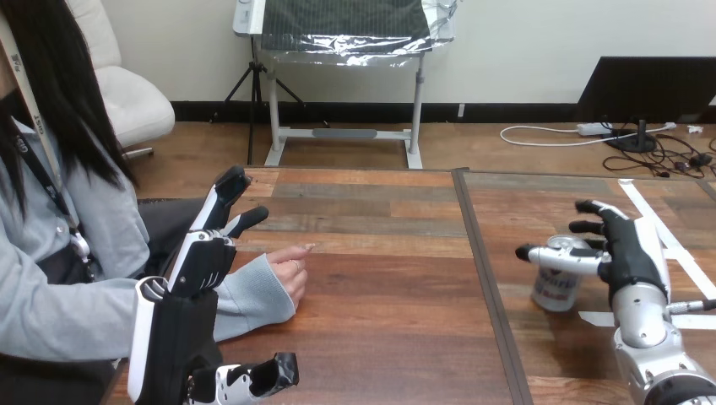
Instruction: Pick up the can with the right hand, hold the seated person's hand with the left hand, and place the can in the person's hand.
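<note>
Open at the can (556,285): right robot hand (631,255), at the right of the worktop (380,337), its arm coming in from the near right corner. Fingers (588,226) stand apart by the top of the can from the right side, and one black tip reaches round to the can's left.

Can: silver, with dark print on its side, close to upright with a slight lean. It is at the right part of the worktop, to the right of the dark seam (487,278) that runs from far to near. Whether its base rests on the wood or hangs just clear of it cannot be told.

Left robot hand (203,257): at the left of the worktop, raised on its arm from the near left corner. Released, with the fingers straight and pointing toward the far side, holding nothing, and its thumb (262,376) jutting right at the near edge.

Person's hand (289,272): lying on the worktop just to the right of the left robot hand, in a grey sleeve, one finger stretched out toward the right. The robot hand stands in front of the sleeve; contact between the two cannot be told, and no robot finger is wrapped round the hand or wrist.

White tape strips (667,245): on the wood at the far right, one running slantwise past the right robot hand.

Can and person's hand: well apart, with the seam between them.
</note>
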You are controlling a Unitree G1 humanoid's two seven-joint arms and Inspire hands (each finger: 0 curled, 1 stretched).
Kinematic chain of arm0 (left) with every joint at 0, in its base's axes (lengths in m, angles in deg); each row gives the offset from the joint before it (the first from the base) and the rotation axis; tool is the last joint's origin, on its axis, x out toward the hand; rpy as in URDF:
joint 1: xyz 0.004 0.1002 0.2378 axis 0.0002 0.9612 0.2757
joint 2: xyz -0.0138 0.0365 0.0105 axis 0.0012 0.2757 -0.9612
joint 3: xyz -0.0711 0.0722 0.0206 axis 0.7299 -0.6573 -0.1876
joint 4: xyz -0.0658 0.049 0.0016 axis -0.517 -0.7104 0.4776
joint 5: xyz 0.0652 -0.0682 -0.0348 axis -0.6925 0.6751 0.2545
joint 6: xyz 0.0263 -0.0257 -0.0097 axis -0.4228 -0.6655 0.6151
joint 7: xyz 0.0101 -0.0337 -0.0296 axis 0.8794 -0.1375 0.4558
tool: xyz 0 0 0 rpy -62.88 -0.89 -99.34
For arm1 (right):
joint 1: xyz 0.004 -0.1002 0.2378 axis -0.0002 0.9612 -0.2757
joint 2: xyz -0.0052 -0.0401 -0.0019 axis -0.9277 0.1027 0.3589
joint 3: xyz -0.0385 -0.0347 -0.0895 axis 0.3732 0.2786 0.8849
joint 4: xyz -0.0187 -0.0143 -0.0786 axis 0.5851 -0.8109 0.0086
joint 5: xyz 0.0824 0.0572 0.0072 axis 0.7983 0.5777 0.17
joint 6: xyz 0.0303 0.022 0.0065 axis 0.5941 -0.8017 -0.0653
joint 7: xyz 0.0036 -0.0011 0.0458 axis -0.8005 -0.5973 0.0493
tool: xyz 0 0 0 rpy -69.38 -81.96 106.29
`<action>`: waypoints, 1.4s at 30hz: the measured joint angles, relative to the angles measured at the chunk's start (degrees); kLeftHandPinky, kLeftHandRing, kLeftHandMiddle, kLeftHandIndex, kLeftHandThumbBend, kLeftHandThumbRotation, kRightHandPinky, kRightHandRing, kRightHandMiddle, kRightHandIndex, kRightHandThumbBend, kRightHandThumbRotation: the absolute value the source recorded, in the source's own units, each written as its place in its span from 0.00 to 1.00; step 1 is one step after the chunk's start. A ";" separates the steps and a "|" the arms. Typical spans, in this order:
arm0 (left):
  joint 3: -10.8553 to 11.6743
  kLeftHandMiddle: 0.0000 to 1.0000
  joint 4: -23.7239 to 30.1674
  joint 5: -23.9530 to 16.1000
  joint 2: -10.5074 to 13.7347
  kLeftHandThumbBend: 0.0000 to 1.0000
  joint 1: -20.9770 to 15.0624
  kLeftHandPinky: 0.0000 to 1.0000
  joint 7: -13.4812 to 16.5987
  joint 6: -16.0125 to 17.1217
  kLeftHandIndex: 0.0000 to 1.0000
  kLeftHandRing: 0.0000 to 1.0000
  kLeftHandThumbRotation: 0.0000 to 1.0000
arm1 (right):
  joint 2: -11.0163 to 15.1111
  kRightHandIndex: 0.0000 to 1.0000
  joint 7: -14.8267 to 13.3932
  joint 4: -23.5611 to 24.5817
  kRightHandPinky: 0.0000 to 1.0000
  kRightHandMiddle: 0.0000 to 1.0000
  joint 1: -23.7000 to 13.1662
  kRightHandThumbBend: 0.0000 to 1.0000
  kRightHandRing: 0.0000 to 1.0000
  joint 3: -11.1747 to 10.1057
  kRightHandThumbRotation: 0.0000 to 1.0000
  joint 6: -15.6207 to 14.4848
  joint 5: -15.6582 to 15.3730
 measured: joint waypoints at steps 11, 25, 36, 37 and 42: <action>0.09 0.95 0.24 -0.03 -0.02 0.96 0.00 0.87 -0.02 0.00 0.91 0.95 0.67 | -0.59 0.84 0.46 -0.92 0.70 0.81 1.33 0.96 0.78 0.97 0.02 -0.89 -0.55; 0.46 0.94 0.25 -0.20 -0.32 0.93 0.00 0.85 -0.02 0.59 0.90 0.94 0.69 | -0.91 0.74 -0.72 -0.92 0.65 0.73 1.94 0.92 0.71 0.90 0.00 0.44 -0.36; 1.17 0.94 0.25 -0.37 -0.83 0.94 0.00 0.81 0.00 1.09 0.90 0.92 0.68 | -1.40 0.71 -2.37 -0.92 0.62 0.71 2.04 0.93 0.69 1.03 0.00 0.59 -0.69; 1.17 0.94 0.25 -0.32 -0.89 0.94 0.00 0.81 0.01 1.11 0.90 0.92 0.68 | -1.42 0.71 -2.45 -0.92 0.62 0.71 2.04 0.93 0.69 1.02 0.00 0.59 -0.68; 1.08 0.93 0.25 -0.15 -0.97 0.93 0.00 0.81 0.01 1.11 0.90 0.92 0.68 | -1.46 0.70 -2.87 -0.93 0.59 0.70 2.06 0.93 0.67 0.98 0.00 0.65 -0.63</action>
